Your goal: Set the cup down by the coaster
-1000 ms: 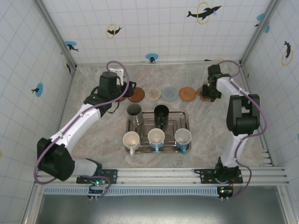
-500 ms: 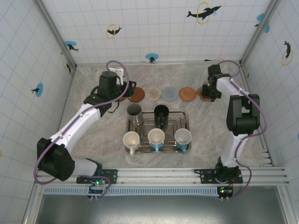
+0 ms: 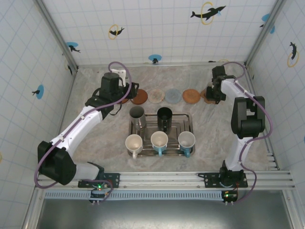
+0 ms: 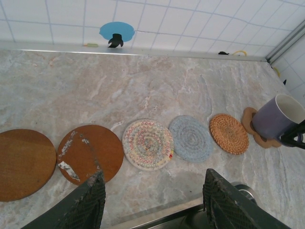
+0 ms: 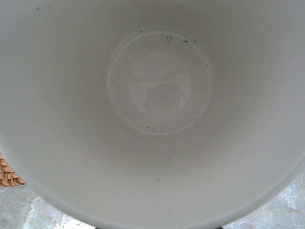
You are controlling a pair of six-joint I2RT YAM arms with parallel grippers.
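A purple cup point(image 4: 276, 117) with a white inside point(image 5: 159, 95) stands on the flower-shaped cork coaster point(image 4: 251, 125) at the right end of a row of coasters. My right gripper point(image 3: 213, 93) is down over it and shut on its handle; one dark finger shows at the cup's right side. A bit of the woven orange coaster point(image 5: 7, 176) peeks past the cup's wall. My left gripper point(image 4: 152, 205) hangs open and empty above the table, near the colourful woven coaster point(image 4: 147, 144).
The coaster row also holds two brown discs point(image 4: 90, 151), a blue-grey one point(image 4: 191, 138) and the orange wicker one point(image 4: 229, 133). A metal tray point(image 3: 188, 119) mid-table carries a steel cup point(image 3: 137, 116), a black cup point(image 3: 165, 118) and three white cups point(image 3: 159, 140).
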